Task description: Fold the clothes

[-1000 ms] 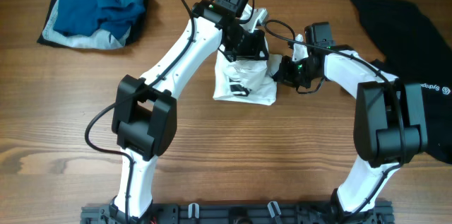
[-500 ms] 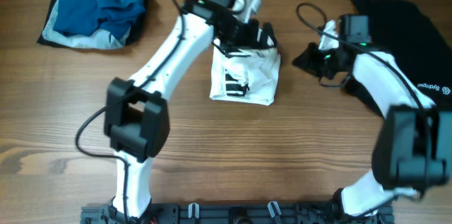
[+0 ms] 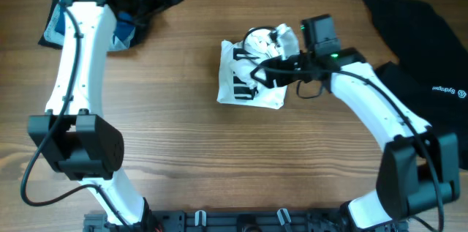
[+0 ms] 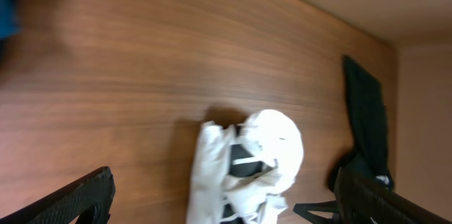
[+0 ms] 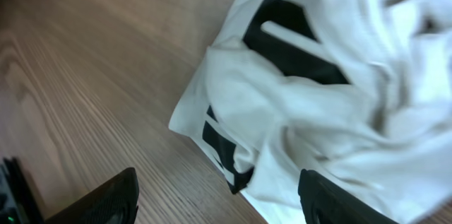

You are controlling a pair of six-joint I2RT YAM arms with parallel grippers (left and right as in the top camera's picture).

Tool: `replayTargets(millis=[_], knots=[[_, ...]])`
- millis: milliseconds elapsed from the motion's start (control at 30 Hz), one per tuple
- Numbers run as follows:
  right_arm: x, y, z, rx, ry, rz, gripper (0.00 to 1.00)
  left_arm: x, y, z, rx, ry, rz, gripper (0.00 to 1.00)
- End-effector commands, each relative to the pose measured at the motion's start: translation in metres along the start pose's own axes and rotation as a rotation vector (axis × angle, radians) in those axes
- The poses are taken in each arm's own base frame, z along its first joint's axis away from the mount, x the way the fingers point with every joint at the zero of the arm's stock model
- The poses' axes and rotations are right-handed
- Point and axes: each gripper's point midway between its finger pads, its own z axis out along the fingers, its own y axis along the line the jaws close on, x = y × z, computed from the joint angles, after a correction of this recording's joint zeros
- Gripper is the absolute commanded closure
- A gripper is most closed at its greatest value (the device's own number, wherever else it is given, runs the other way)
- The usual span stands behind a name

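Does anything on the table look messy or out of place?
Yes. The white T-shirt mid-table is not a neat fold: seen from overhead, its top right part is bunched into a crumpled lump.

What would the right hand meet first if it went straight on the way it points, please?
Most likely the white T-shirt: the right hand is open and aimed at its crumpled folds, with nothing in between. How close the cloth lies is unclear.

Robotics lab: two mounted arms (image 3: 73,64), wooden table (image 3: 219,159).
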Motion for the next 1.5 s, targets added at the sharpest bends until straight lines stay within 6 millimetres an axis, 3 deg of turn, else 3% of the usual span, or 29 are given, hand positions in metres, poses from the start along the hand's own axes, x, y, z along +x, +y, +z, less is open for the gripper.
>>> replayTargets(millis=[0,100,433,500,567,800,933,1033,1233,1367,1467], knots=[[0.014,-0.018,0.026,0.079,0.061,-0.046,0.31,0.002,0.021,-0.006,-0.101,-0.003,-0.03,0.0],[0.014,-0.034,0.029,0.151,0.064,-0.025,0.35,0.003,0.03,-0.007,-0.15,-0.002,-0.037,0.0],[0.002,-0.039,0.027,0.178,0.017,-0.046,0.36,0.003,0.029,-0.007,-0.148,-0.004,-0.036,0.0],[0.004,-0.038,0.028,0.177,0.024,-0.039,0.46,0.003,0.029,-0.007,-0.148,-0.005,-0.035,0.0],[0.012,-0.038,0.03,0.172,0.045,0.02,0.63,0.002,0.031,-0.008,-0.16,-0.009,-0.035,0.0],[0.034,-0.039,0.037,0.155,0.091,0.067,0.96,0.002,0.032,-0.008,-0.162,-0.01,-0.035,0.0],[0.036,-0.042,0.025,0.172,0.099,0.226,0.96,0.002,0.032,-0.008,-0.162,-0.009,-0.035,0.0],[0.044,-0.045,0.0,0.203,0.141,0.342,0.96,0.002,0.032,-0.008,-0.162,-0.01,-0.035,0.0],[0.102,-0.053,-0.028,0.346,0.33,0.575,0.96,0.002,0.032,-0.008,-0.162,-0.011,-0.034,0.0],[0.126,-0.052,-0.037,0.394,0.42,0.624,0.96,0.002,0.032,-0.008,-0.162,-0.01,-0.034,0.0],[0.114,-0.054,-0.035,0.384,0.378,0.565,0.96,0.002,0.032,-0.008,-0.162,-0.01,-0.034,0.0]])
